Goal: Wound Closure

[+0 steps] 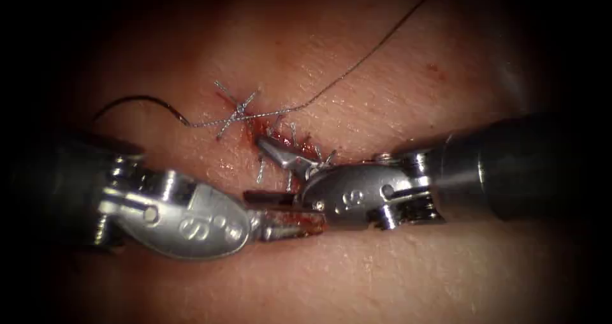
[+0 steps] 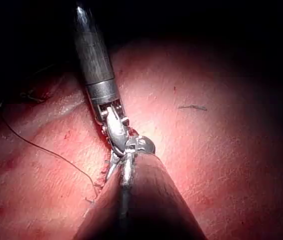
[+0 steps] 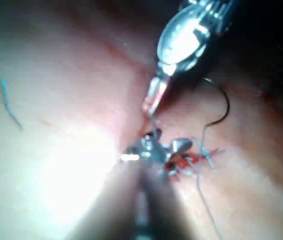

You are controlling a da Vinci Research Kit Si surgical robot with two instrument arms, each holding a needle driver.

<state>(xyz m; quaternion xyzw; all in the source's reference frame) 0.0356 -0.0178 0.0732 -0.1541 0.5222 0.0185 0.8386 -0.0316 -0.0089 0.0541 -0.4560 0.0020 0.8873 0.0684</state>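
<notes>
So my right tool (image 1: 271,147) stood spread over the cut (image 1: 280,139), pinching nothing; my left tool (image 1: 299,224), at its six o'clock, looked pressed together, holding nothing I could see. Knots (image 1: 237,110) were tied at eleven o'clock, the needle (image 1: 137,101) lay free at nine, thread (image 1: 357,66) trailing to one; more stitching probably remained.

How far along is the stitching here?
Done: knotted stitches with cut ends cross the cut. In hand: the right tool, jaws open, holds nothing over it; the left tool's hold is hidden. The needle lies loose on the tissue left of the cut, thread attached. What's left I can't tell.
</notes>
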